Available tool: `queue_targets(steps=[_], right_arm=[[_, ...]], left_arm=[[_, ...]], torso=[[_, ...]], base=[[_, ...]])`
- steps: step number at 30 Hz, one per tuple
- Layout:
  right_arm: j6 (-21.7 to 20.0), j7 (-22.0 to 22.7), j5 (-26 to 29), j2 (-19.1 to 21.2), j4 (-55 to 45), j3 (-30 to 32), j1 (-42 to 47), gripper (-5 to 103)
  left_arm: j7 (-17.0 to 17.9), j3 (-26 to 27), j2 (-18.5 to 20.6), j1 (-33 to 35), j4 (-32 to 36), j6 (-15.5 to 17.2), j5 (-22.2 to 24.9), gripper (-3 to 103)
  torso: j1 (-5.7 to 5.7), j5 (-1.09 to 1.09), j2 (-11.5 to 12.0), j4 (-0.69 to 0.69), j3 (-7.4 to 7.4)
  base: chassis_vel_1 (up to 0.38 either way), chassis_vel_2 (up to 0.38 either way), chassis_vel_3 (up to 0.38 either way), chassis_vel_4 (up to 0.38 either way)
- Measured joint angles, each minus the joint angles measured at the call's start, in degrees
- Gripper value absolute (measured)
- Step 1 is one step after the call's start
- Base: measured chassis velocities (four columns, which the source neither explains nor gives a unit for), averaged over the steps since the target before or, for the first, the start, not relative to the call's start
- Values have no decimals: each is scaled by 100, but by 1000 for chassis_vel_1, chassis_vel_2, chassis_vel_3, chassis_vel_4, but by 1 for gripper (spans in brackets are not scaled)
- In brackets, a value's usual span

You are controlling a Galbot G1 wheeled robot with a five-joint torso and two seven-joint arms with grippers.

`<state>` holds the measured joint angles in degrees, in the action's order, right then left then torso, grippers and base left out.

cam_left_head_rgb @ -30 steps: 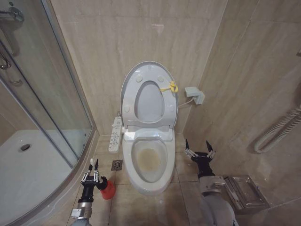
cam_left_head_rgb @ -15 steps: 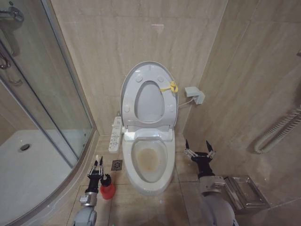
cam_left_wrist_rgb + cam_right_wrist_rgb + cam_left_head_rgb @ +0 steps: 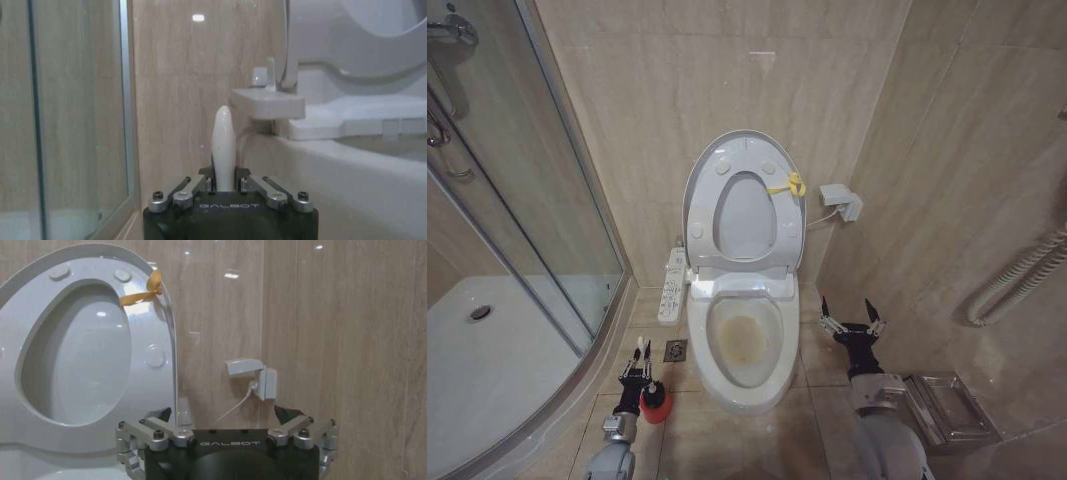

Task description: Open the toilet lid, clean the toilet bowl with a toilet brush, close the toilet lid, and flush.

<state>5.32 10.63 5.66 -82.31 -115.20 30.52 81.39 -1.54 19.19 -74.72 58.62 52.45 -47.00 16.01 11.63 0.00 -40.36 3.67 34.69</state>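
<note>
The toilet lid [image 3: 745,220] stands raised against the wall, with the ring seat and its yellow tie [image 3: 789,185] up in front of it. The toilet bowl [image 3: 745,340] lies open, brown stains inside. The toilet brush stands on the floor left of the bowl in its red holder [image 3: 657,403]. Its white handle [image 3: 223,135] rises between the fingers of my left gripper [image 3: 640,355], which is shut on it just above the holder. My right gripper [image 3: 849,318] hangs open to the right of the bowl, nothing between its fingers.
A button panel [image 3: 672,285] sticks out on the bowl's left side, with a floor drain [image 3: 675,350] beneath it. The glass shower enclosure [image 3: 527,200] and its white tray [image 3: 487,350] take up the left. A metal box [image 3: 947,405] and a hose [image 3: 1017,280] are at the right wall.
My left gripper has moved down toward the red holder, and its fingers are still closed on the white handle. The right arm has not moved.
</note>
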Motion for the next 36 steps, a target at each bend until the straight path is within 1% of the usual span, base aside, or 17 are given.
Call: queue_targets(steps=[2,10,17,20,28,36], right_arm=[[0,0,0,0,0,0,0,100],[0,0,0,0,0,0,0,100],[0,0,0,0,0,0,0,100],[0,0,0,0,0,0,0,100],[0,0,0,0,0,0,0,100],[0,0,0,0,0,0,0,100]], left_arm=[[-9,0,2,-24,-48,0,0,19],[-227,-61,53,-217,-391,5,63,19],[-522,-111,22,-394,-919,12,-5,19],[-566,-110,2,-424,-1062,14,-45,19],[-573,-103,-32,-441,-1195,22,-151,19],[-482,-68,-24,-295,-1000,67,-269,21]], torso=[[0,0,0,0,0],[0,0,0,0,0],[0,0,0,0,0],[0,0,0,0,0],[0,0,0,0,0],[0,0,0,0,0]], base=[[0,0,0,0],[0,0,0,0],[0,0,0,0],[0,0,0,0],[0,0,0,0],[0,0,0,0]])
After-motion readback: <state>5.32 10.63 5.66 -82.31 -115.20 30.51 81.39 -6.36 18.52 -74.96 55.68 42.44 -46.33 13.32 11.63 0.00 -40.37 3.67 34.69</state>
